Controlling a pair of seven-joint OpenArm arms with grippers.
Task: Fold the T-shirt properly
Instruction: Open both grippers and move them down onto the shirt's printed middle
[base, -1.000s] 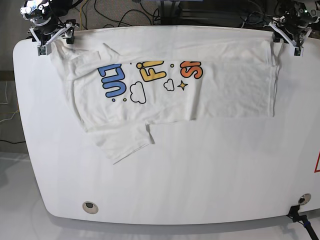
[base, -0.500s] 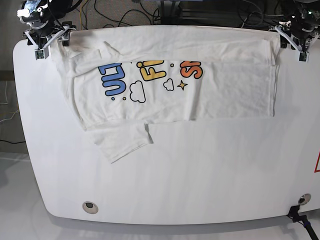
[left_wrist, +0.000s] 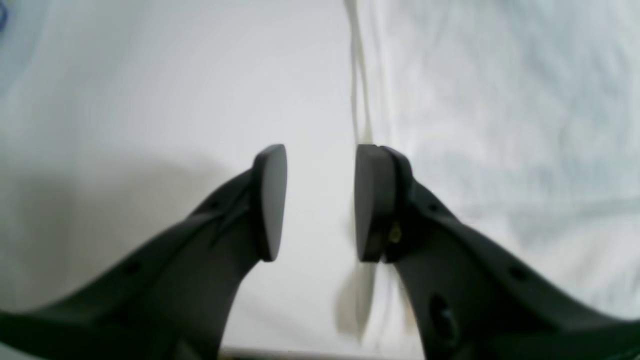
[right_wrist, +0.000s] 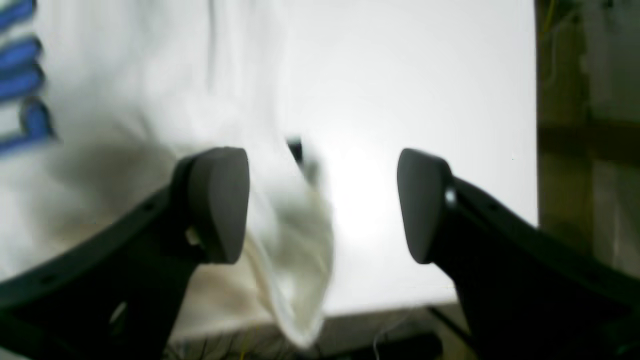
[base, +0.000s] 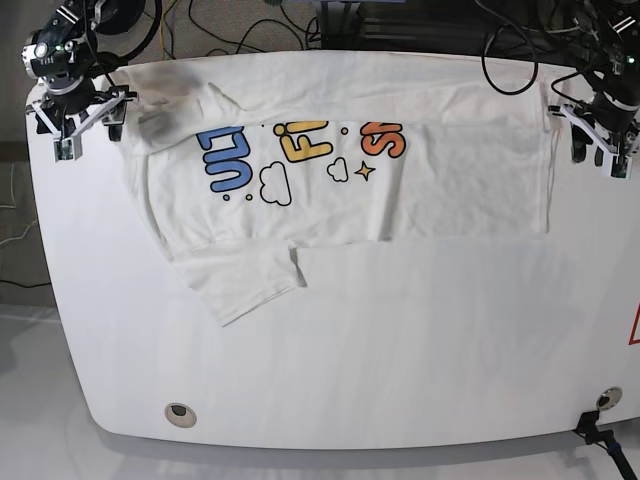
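Note:
The white T-shirt (base: 330, 170) lies spread across the far half of the table (base: 380, 340), print up, with one sleeve (base: 245, 285) sticking out toward the near side. My right gripper (base: 85, 138) is open at the shirt's far left corner. In the right wrist view the gripper (right_wrist: 320, 205) has a blurred loose fold of the shirt (right_wrist: 295, 250) between its wide-open jaws, with blue print to the left. My left gripper (base: 598, 155) is open just off the shirt's right edge. In the left wrist view the gripper (left_wrist: 320, 200) is empty, with the shirt hem (left_wrist: 500, 125) beside its right finger.
Cables (base: 250, 30) and dark frames run behind the far table edge. A round grommet (base: 180, 412) sits near the front left. A black fitting (base: 600, 430) is at the front right corner. A red mark (base: 634, 325) shows at the right edge.
Both grippers have come off the shirt's far corners and moved nearer and outward. The far corners now lie on the table. The shirt's body has barely shifted.

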